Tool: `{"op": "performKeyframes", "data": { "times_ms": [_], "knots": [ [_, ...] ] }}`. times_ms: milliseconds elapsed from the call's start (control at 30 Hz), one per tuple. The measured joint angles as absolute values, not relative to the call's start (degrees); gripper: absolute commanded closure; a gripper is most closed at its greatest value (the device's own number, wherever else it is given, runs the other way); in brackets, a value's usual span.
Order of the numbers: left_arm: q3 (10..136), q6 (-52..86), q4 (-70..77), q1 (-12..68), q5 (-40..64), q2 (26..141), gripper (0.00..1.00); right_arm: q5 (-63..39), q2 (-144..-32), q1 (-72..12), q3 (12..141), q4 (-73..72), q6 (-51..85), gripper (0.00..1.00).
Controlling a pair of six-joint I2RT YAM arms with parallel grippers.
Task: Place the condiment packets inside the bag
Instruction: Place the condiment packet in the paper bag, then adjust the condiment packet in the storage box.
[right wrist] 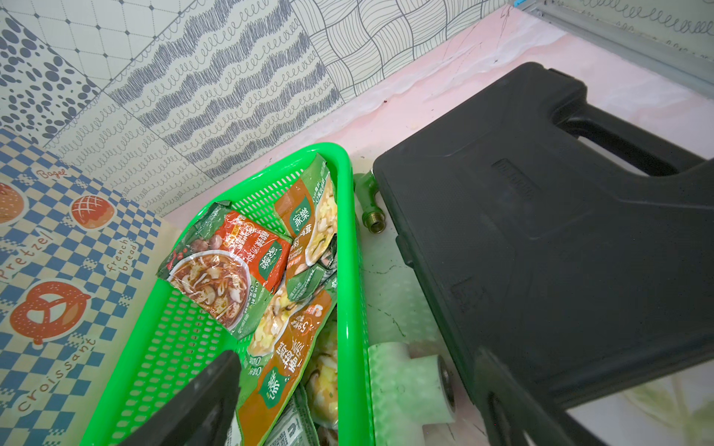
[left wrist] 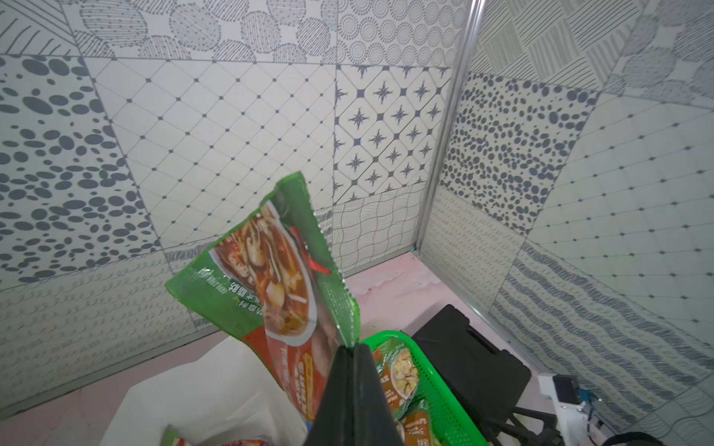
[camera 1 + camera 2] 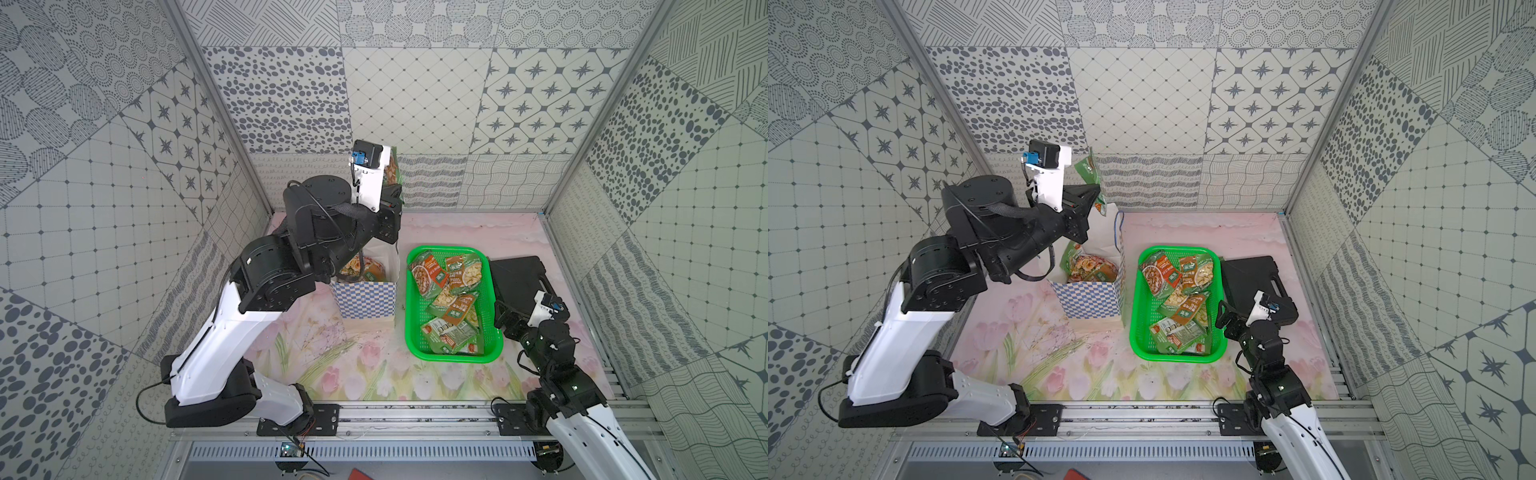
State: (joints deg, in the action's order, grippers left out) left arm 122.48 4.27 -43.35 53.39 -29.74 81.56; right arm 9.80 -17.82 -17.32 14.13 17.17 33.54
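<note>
My left gripper (image 3: pixel 397 195) (image 3: pixel 1098 193) (image 2: pixel 353 347) is shut on the edge of a green and orange condiment packet (image 3: pixel 390 170) (image 3: pixel 1090 170) (image 2: pixel 278 270). It holds the packet high above the open bag (image 3: pixel 365 299) (image 3: pixel 1092 299) (image 2: pixel 185 401), which is white paper with a blue checkered band. Another packet (image 3: pixel 357 268) (image 3: pixel 1090 268) lies inside the bag. Several more packets (image 3: pixel 449 299) (image 3: pixel 1179 299) (image 1: pixel 228 270) lie in the green basket (image 3: pixel 453 358) (image 3: pixel 1177 357). My right gripper (image 3: pixel 503 318) (image 3: pixel 1223 318) (image 1: pixel 355 382) is open and empty, hovering by the basket's right rim.
A black plastic case (image 3: pixel 519 278) (image 3: pixel 1252 276) (image 1: pixel 541 231) lies right of the basket, under the right arm. Between case and basket lie a white pipe tee (image 1: pixel 409 382) and a green tap fitting (image 1: pixel 371 208). Patterned walls enclose the table on three sides.
</note>
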Motion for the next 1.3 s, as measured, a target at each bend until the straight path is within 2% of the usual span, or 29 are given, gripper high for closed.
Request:
{"op": "performKeyframes", "data": {
  "times_ms": [367,400,433,467,533,567,733,867,1100,1300],
  "knots": [
    [107.0,7.7,-45.9,41.2,-30.2,80.0,1.0,5.8,-22.6,-17.3,14.2,15.0,32.7,0.03],
    [106.0,8.5,-46.4,40.1,-29.8,80.0,0.88,5.5,-23.1,-17.3,14.2,14.9,32.6,0.03],
    [105.2,9.1,-46.9,39.3,-29.3,80.0,0.64,5.1,-23.6,-17.3,14.2,14.7,32.6,0.03],
    [104.3,9.8,-47.4,38.6,-28.9,80.0,0.45,5.0,-23.9,-17.3,14.3,14.6,32.6,0.03],
    [102.9,11.0,-48.6,37.3,-27.9,79.9,0.21,4.6,-24.3,-17.3,14.3,14.3,32.5,0.03],
    [102.5,11.6,-49.0,37.0,-27.6,79.8,0.18,4.5,-24.5,-17.3,14.3,14.2,32.5,0.03],
    [99.6,15.0,-50.8,36.5,-24.8,77.1,0.08,4.3,-25.1,-17.3,14.3,13.5,32.5,0.03],
    [98.4,16.9,-51.9,39.8,-24.2,74.5,0.01,4.3,-25.2,-17.3,14.4,13.5,32.5,0.04],
    [98.7,17.4,-51.9,52.4,-27.0,75.5,0.01,5.7,-24.3,-17.3,14.9,14.4,32.5,0.03],
    [99.1,17.3,-51.8,59.5,-28.7,79.8,0.0,9.7,-20.7,-17.3,15.4,16.8,32.6,0.03]
  ]
}}
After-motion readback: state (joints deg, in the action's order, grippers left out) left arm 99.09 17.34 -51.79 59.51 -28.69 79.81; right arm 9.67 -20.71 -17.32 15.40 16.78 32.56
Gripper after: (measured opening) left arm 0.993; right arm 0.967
